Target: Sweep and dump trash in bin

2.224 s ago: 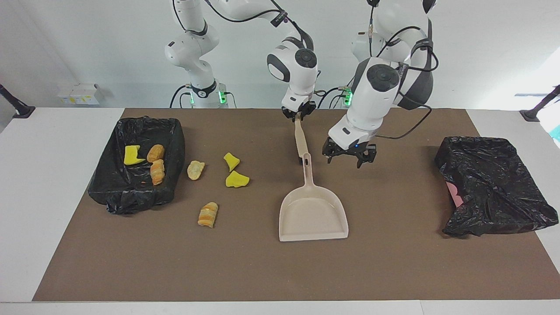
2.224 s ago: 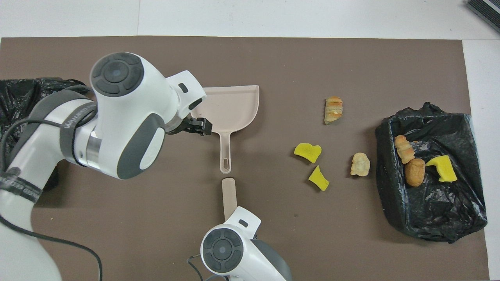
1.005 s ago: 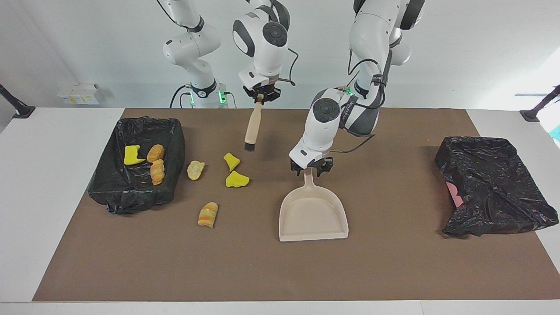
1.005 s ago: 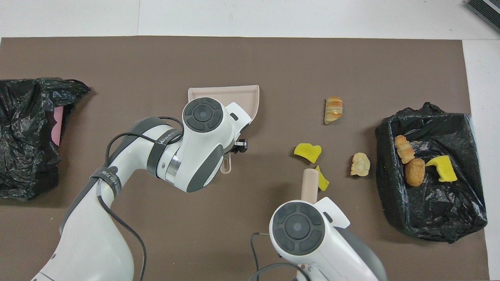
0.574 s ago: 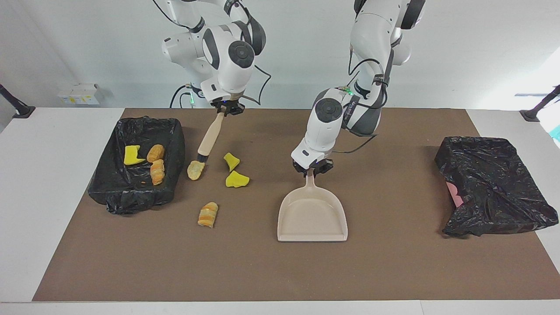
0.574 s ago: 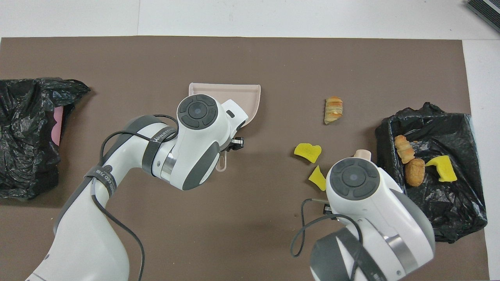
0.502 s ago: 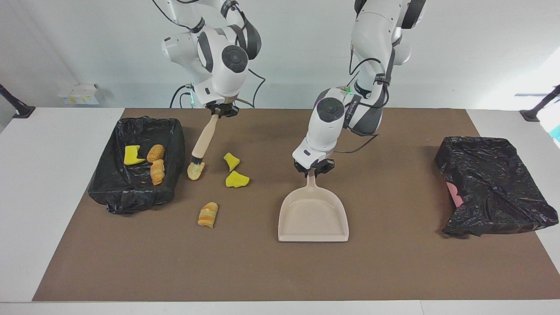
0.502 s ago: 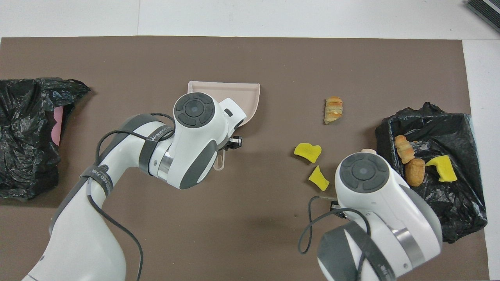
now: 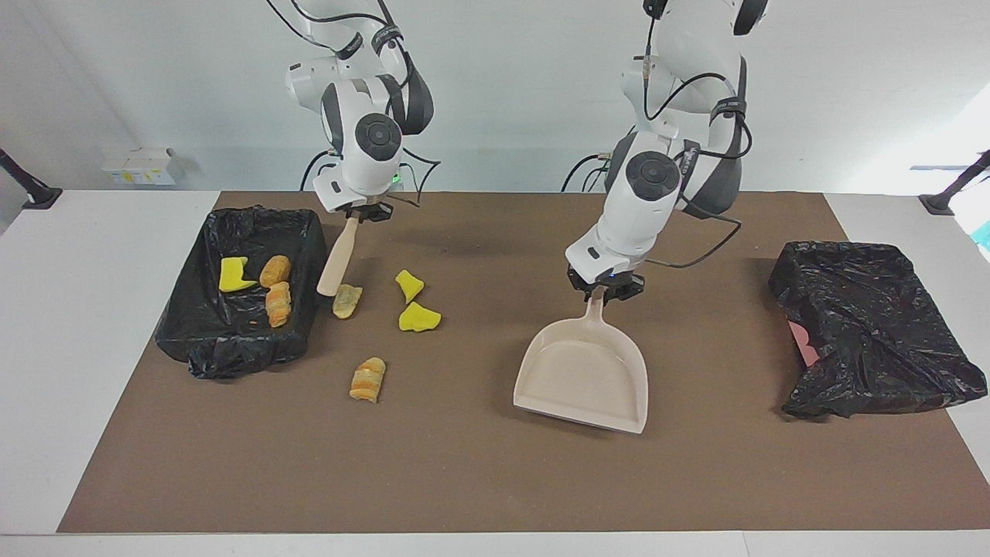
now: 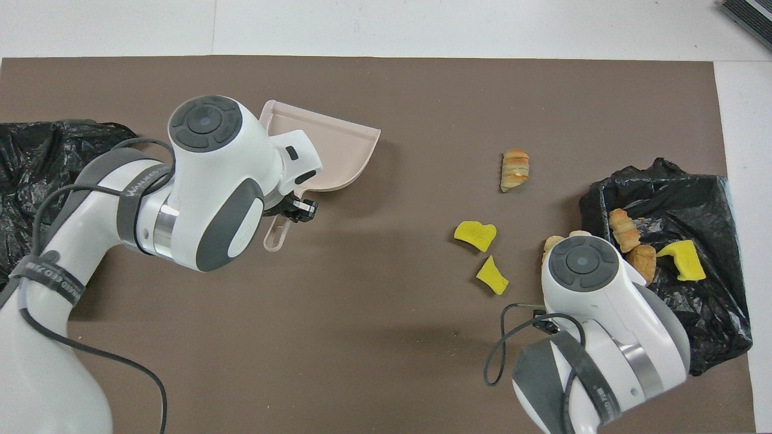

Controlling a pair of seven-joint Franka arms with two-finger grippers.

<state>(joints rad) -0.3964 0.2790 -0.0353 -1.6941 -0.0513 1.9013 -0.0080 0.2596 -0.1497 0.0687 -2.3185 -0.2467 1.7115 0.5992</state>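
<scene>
My right gripper (image 9: 365, 214) is shut on the top of the beige brush (image 9: 339, 259). The brush slants down, its bristles between the black-lined bin (image 9: 298, 340) and a tan trash scrap (image 9: 346, 300). Two yellow chunks (image 9: 409, 285) (image 9: 419, 318) and an orange-striped piece (image 9: 368, 379) lie on the mat beside it. The bin (image 10: 663, 325) holds three more scraps (image 9: 232, 275). My left gripper (image 9: 605, 290) (image 10: 294, 211) is shut on the handle of the beige dustpan (image 9: 584, 375) (image 10: 329, 150), which is turned askew. In the overhead view the right arm hides the brush.
A crumpled black bag (image 9: 866, 325) (image 10: 36, 144) with something pink inside lies at the left arm's end of the brown mat (image 9: 479, 480). White table borders the mat on three sides.
My left gripper closed on the dustpan handle and swung the pan toward the left arm's end, turning it. My right gripper carried the brush toward the bin, down beside the tan scrap.
</scene>
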